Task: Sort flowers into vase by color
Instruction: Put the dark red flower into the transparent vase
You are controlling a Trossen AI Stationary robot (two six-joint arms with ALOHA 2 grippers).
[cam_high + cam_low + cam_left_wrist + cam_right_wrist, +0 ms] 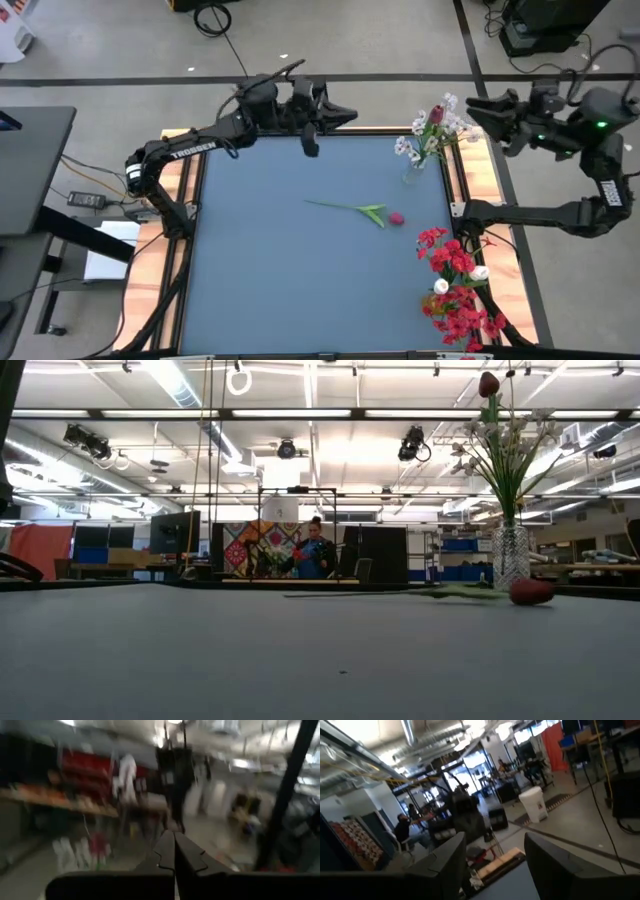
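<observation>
A clear glass vase (414, 172) (510, 556) stands near the table's far right corner. It holds white blossom sprays and one dark red bud (437, 115) (488, 384). One flower lies flat mid-table, with a dark pink bud (397, 217) (531, 591) and a green stem (345, 207). A bunch of red blooms with white buds (455, 290) sits at the near right edge. My left gripper (350, 115) (174, 851) is shut and empty, raised over the far edge. My right gripper (478, 108) (492, 857) is open and empty, beyond the far right corner, close to the vase's blossoms.
The blue-grey table top (280, 270) has wooden side rails (175, 200). A dark monitor or desk (30, 170) stands left of the table. Across the room a person (315, 550) sits at a bench; another person (402, 832) shows in the right wrist view.
</observation>
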